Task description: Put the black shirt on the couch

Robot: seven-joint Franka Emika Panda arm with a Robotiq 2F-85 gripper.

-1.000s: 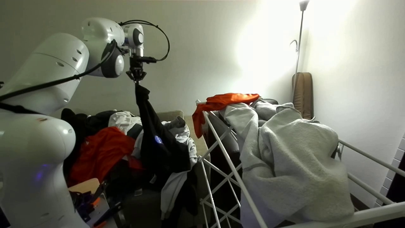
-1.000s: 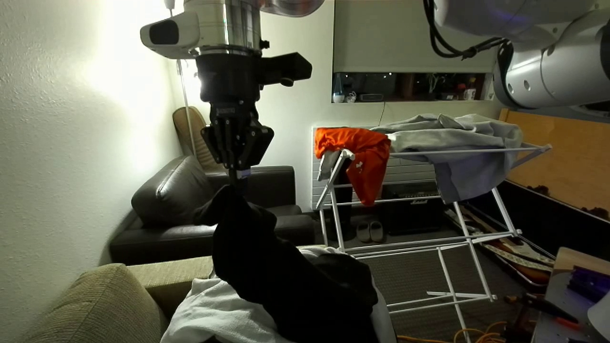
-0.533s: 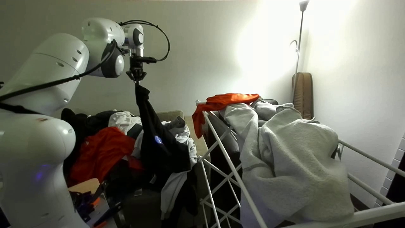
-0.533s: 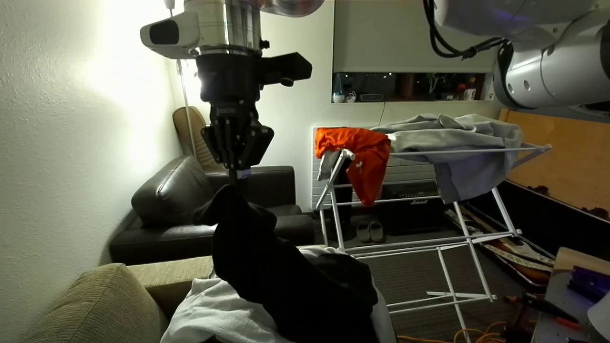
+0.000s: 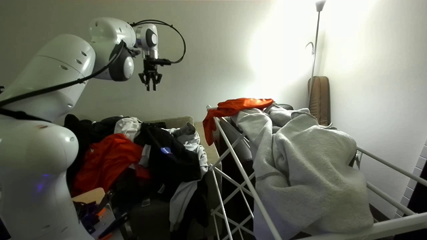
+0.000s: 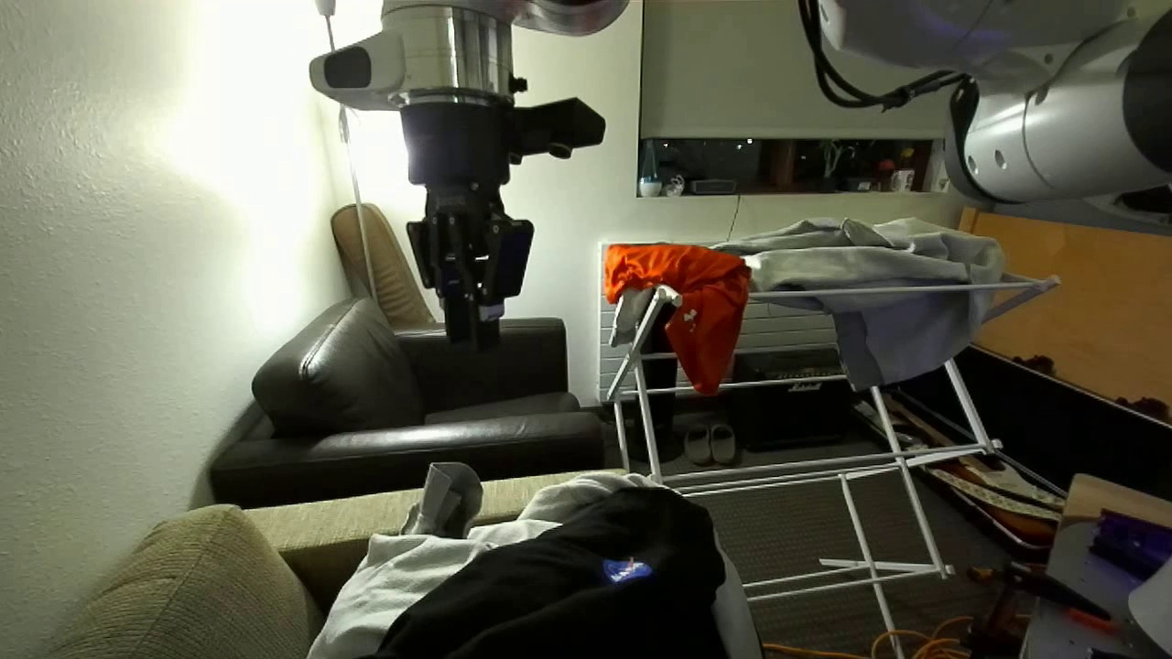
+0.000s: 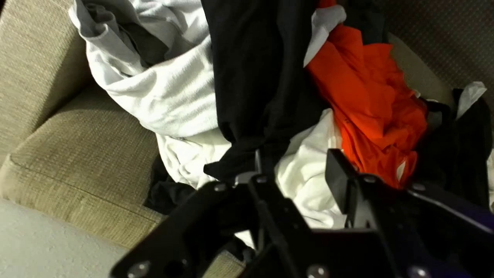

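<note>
In an exterior view: one black shirt (image 5: 173, 164), over other laundry (image 5: 129, 128) on the beige couch (image 5: 180, 122), well below the parted gripper (image 5: 151, 87). In an exterior view: one drying rack (image 6: 971, 404), two slippers (image 6: 724, 445), one leather seat (image 6: 403, 458), pale walls (image 6: 165, 320). In the wrist view: two spread fingers (image 7: 336, 180), one orange-red garment (image 7: 366, 96) beside the shirt.

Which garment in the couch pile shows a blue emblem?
The black shirt, draped over pale clothes; neither they nor the orange-red garment beside it show one.
</note>
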